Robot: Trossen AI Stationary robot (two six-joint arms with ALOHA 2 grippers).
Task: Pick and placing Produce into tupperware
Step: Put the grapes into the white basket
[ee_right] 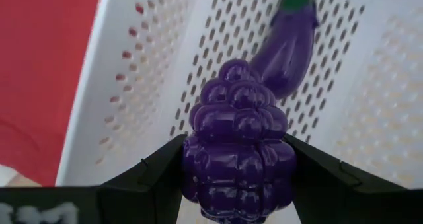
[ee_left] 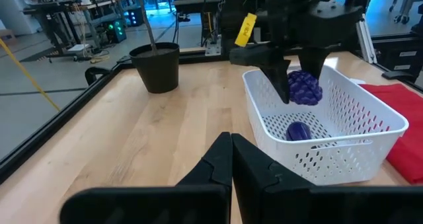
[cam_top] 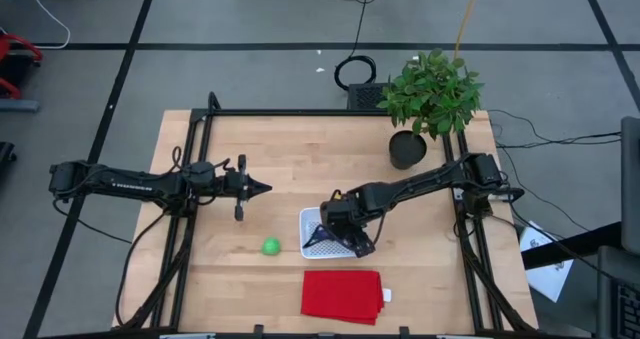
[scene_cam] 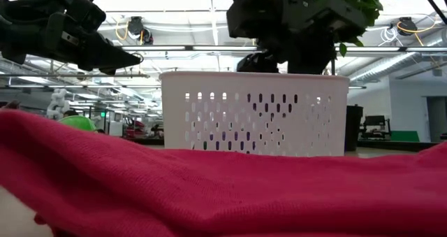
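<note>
Grapes, clamped in the right gripper's jaws, hang above the tub, where an eggplant lies. Left of the tub sits a green ball on open surface. Beyond it hovers the left gripper, jaws together.

The right gripper holds a knobbly dark purple grape cluster between its two dark fingers, one pressed against each side of the fruit. The cluster hangs directly over the white tupperware, whose perforated floor fills most of the view. On that floor, just beyond the grapes, lies a glossy purple eggplant with a green cap. A red cloth lies flat beside the container's outer wall.
</note>
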